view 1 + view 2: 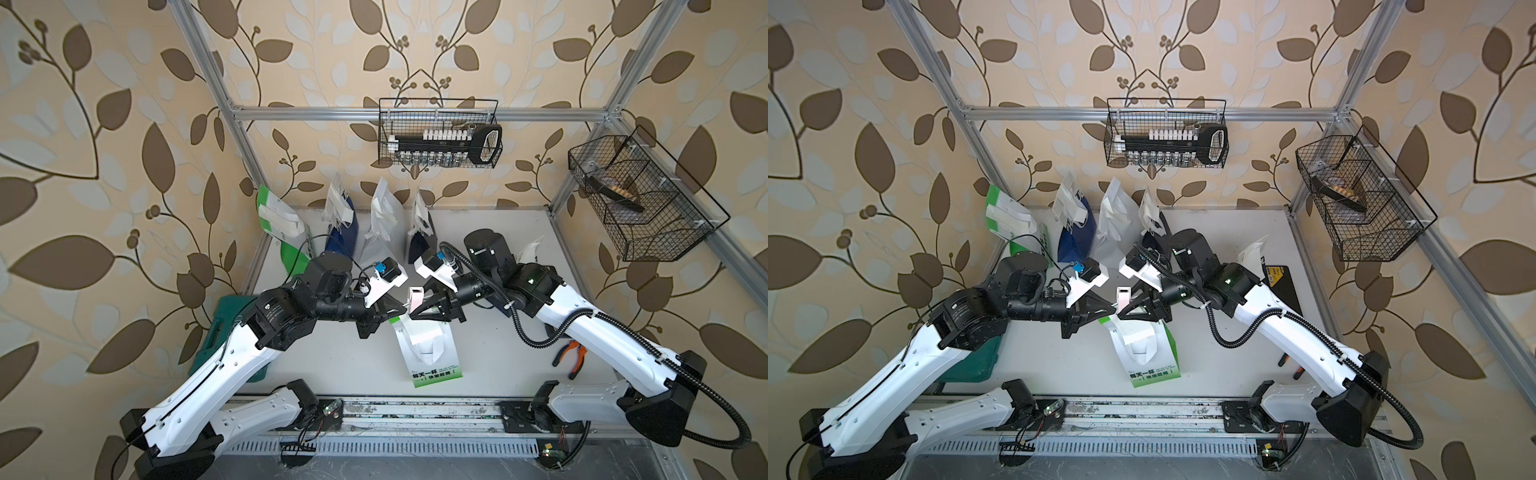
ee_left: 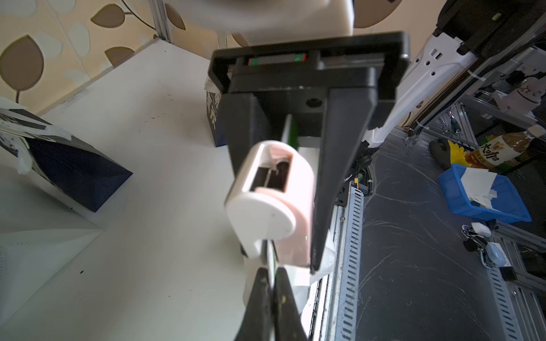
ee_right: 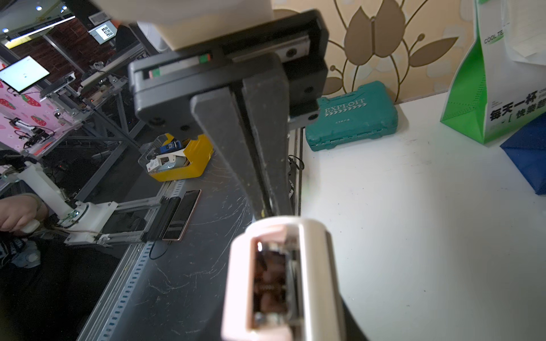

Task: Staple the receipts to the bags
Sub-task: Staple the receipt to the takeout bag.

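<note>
A green-and-white bag (image 1: 436,365) is held upright over mid-table by its top edge. A pale receipt (image 1: 424,332) lies over its upper face. My left gripper (image 1: 405,306) is shut on that top edge; in the left wrist view its fingers (image 2: 283,295) pinch a thin white-and-green sheet. A pink-and-white stapler (image 1: 415,296) stands right at the left fingertips, over the same edge. My right gripper (image 1: 417,302) is partly open around the stapler (image 2: 266,218), one finger (image 2: 334,177) flat against its pink side. Other bags stand at the back: green-and-white (image 1: 282,232), navy (image 1: 343,232), white (image 1: 384,224), navy (image 1: 422,241).
A teal tool case (image 1: 216,332) lies under the left arm at the table's left edge. Orange-handled pliers (image 1: 573,353) lie under the right arm. Two wire baskets hang on the frame, at the back (image 1: 440,133) and on the right (image 1: 640,199). A black box (image 1: 1281,286) sits at right.
</note>
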`<state>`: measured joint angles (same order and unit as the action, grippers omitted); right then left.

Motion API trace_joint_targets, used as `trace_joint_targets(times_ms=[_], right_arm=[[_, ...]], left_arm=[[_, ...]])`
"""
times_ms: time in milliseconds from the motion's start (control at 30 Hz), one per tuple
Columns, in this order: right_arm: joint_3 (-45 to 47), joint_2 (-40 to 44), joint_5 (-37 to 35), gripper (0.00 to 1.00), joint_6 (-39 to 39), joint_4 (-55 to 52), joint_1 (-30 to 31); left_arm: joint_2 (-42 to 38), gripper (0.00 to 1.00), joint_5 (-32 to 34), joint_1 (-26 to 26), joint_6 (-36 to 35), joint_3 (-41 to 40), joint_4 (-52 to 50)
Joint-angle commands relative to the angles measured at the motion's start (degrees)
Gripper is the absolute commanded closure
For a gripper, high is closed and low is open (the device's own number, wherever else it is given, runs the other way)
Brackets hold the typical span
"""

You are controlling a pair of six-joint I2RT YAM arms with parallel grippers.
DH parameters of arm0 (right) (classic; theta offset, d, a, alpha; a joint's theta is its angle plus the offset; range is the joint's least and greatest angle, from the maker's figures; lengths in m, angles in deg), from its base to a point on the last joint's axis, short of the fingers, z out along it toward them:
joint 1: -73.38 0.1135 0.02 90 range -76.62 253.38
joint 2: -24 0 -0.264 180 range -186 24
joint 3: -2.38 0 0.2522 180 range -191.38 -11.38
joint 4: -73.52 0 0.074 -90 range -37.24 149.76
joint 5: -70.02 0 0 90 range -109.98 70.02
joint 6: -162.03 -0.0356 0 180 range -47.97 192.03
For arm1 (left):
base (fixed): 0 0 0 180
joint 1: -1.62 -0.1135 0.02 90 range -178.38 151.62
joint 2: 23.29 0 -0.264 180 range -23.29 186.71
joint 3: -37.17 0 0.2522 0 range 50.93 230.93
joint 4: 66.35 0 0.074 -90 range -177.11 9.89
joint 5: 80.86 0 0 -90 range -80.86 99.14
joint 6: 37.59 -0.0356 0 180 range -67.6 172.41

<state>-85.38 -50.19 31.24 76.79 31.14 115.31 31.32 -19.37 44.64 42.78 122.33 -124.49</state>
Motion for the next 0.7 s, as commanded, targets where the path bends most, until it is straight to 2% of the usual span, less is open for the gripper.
trace_joint_targets(times_ms=[0, 67, 200, 300, 400, 600, 667], right_arm=[[0.1, 1.4, -4.5, 0.18, -3.1, 6.0, -1.2], [0.4, 2.7, -7.4, 0.14, -4.3, 7.8, -1.2], [0.8, 6.0, -15.3, 0.12, -6.9, 11.3, -1.2], [2.5, 9.1, -23.6, 0.12, -11.1, 15.9, -1.2], [2.8, 11.3, -31.1, 0.14, -15.4, 17.1, -0.9], [4.0, 12.3, -53.3, 0.22, -17.8, 14.0, 9.7], [4.7, 11.9, -56.4, 0.23, -17.8, 13.8, 12.3]], left_arm=[[-1.2, 1.00, -2.1, 0.2, 0.7, 1.1, 3.0], [-1.3, 1.00, -0.6, 0.2, 1.1, 0.6, 3.2], [-1.5, 1.00, 1.1, 0.2, 1.9, -0.4, 3.3], [-1.8, 1.00, 4.5, 0.3, 3.7, -0.9, 4.0], [-1.9, 1.00, 11.2, 0.2, 8.0, -1.3, 5.8], [-0.8, 1.00, 19.7, 0.5, 14.8, -1.2, 7.4], [0.0, 1.00, 21.7, 0.4, 16.5, -0.4, 6.4]])
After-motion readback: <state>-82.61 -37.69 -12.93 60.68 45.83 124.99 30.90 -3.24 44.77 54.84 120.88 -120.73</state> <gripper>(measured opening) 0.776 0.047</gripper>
